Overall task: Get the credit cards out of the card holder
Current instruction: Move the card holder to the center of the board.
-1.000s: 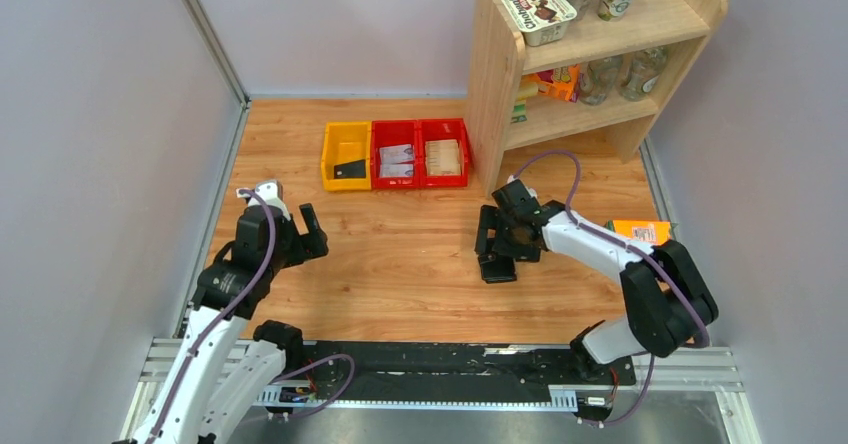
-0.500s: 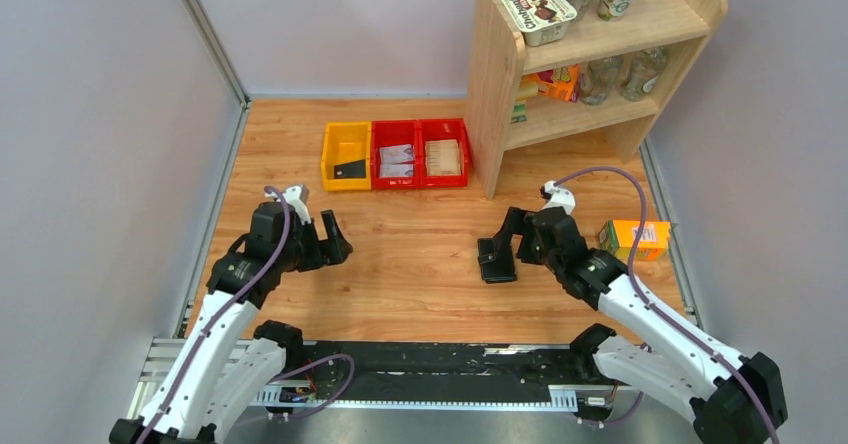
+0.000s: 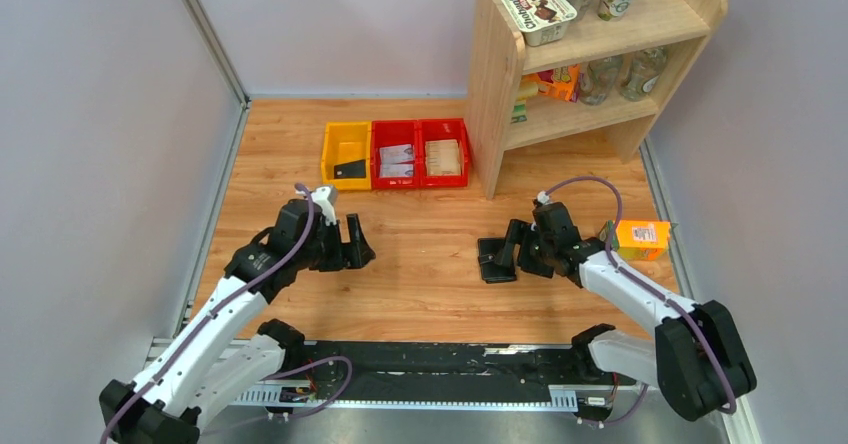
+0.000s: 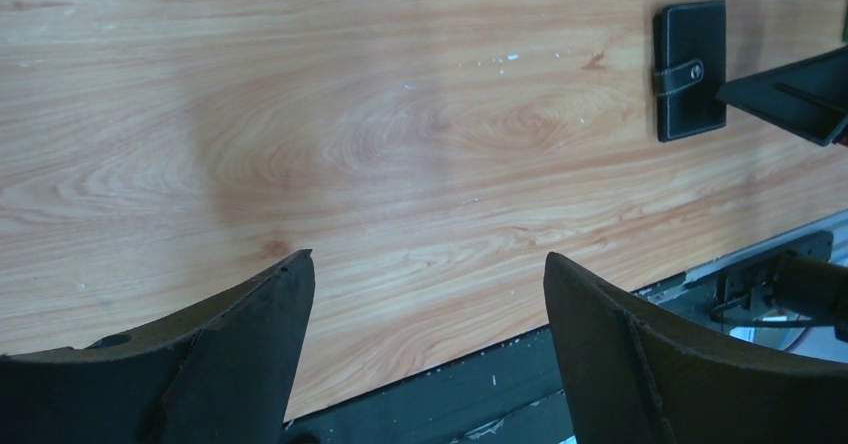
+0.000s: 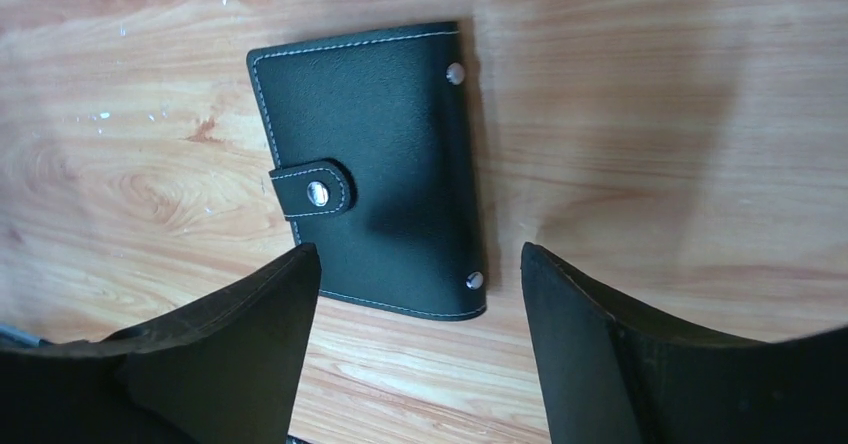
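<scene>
The card holder (image 3: 495, 261) is seen lying flat on the wooden desk (image 3: 420, 294), right of the middle, folded shut with its strap tab (image 5: 312, 189) snapped down across the cover, so that its inside is hidden. The right jaws are held wide apart just beside it on its right; in the right wrist view the two dark fingers (image 5: 230, 354) are seen flanking the holder's near edge, and whether the leather is touched cannot be told. The left jaws are likewise spread wide, carried by the left arm (image 3: 240, 279) over bare wood well to the left of the holder, nothing being held between them; in the left wrist view the holder (image 4: 690, 69) is seen far off at the upper right. At the back of the desk a thin black card (image 3: 349, 169) is seen in a yellow bin (image 3: 330, 154), and whitish printed cards (image 3: 397, 161) in the red bins (image 3: 420, 129) beside it. An orange carton (image 3: 642, 236) is placed at the right edge, near a wooden shelf (image 3: 495, 84).
</scene>
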Robot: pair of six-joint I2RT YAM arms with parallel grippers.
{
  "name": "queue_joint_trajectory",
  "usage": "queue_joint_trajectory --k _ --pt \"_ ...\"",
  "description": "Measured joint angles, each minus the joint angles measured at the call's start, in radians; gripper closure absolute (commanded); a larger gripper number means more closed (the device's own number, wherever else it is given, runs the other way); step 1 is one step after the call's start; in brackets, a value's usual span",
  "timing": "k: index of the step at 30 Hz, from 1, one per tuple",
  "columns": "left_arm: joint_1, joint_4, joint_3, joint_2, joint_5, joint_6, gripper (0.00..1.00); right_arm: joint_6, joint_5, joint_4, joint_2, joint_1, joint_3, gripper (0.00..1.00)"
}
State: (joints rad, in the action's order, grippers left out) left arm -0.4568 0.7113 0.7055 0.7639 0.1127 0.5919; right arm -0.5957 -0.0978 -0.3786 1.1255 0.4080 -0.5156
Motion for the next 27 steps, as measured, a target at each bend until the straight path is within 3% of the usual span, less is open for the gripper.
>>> queue_joint_trajectory --k 13,23,27 --pt "-0.188 -0.073 0.0 0.148 -0.084 0.092 0.1 0.01 -0.106 0.086 0.138 -0.019 -0.017 0.37" --pt "-0.241 -0.111 0.007 0.226 -0.104 0.122 0.12 0.0 -0.115 0.1 0.171 -0.018 -0.024 0.69" --pt "-0.273 -0.113 0.043 0.29 -0.129 0.135 0.16 -0.019 -0.122 0.113 0.169 0.005 -0.021 0.77"
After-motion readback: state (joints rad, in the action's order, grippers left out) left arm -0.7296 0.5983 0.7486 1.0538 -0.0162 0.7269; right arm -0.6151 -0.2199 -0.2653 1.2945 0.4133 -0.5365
